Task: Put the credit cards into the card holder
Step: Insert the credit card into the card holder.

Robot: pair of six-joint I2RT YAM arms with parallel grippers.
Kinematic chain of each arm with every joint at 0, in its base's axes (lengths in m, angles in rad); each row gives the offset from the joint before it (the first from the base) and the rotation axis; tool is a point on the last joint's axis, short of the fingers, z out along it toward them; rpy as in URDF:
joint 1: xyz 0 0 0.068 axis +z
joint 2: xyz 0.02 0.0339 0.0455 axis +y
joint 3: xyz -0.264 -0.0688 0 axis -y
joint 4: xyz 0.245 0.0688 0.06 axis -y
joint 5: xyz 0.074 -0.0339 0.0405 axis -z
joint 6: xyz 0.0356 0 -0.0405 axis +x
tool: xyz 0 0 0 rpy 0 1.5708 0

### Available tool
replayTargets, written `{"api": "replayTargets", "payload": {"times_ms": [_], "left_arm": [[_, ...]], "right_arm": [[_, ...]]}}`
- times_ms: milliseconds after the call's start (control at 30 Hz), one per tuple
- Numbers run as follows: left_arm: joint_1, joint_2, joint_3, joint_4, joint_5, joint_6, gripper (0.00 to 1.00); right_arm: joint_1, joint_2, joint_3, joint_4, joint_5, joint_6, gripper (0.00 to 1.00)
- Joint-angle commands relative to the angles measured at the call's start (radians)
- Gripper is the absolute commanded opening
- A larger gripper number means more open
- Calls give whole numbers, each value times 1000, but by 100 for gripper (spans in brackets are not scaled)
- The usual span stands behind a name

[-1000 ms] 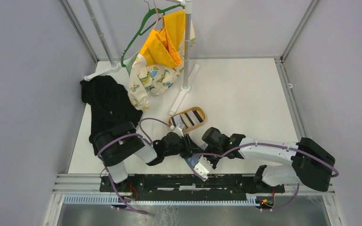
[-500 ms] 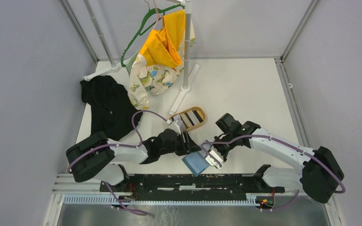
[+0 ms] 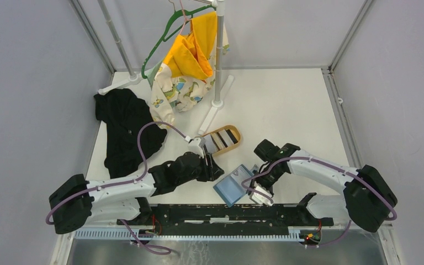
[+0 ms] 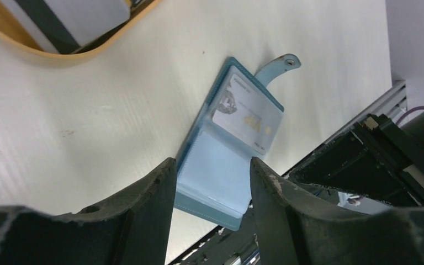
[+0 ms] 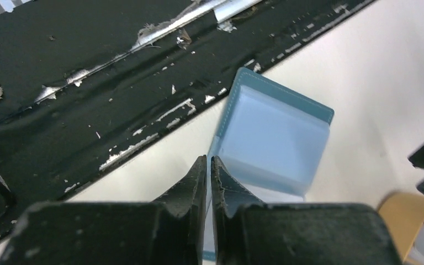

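1. The left claw (image 4: pixel 211 165) is held released above the worktop (image 3: pixel 287 110), its fingers parted.
2. The credit cards (image 3: pixel 221 139) are laid in the wooden tray (image 3: pixel 238 137), just beyond that claw.
3. The card holder (image 3: pixel 233 186) is spread open by the worktop's near edge, just right of the left claw; a pale card (image 4: pixel 247 115) is seen in one pocket.
4. The right claw (image 5: pixel 208 161) is nearly clenched at the holder's right edge; whether that edge is pinched cannot be told.

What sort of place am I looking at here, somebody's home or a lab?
Probably a robotics lab cell: plain grey walls box in a white table, two arms bolted to a rail, and staged props like a clothes rack.
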Motion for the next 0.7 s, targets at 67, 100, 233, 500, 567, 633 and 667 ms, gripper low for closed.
{"api": "replayTargets", "payload": {"times_ms": [67,100,233,500,567,633,667], "left_arm": [[-3,-95,-38,-69,-107,33,58],[-4,-116,-51,-68,-112,25,58],[-3,-207,-100,-40,-124,3,62],[-3,-324,-151,-35,-125,-23,68],[-4,-334,-162,-31,-119,-33,68],[-4,-334,-171,-21,-110,-39,68],[-4,-332,-173,-19,-106,-41,68]], "right_arm": [[119,15,-31,165,95,142,9],[136,25,-30,182,110,168,8],[186,67,-27,201,168,198,7],[239,101,-28,283,241,307,6],[244,100,-32,320,263,345,6],[246,98,-39,360,287,388,6],[247,97,-41,377,297,409,6]]}}
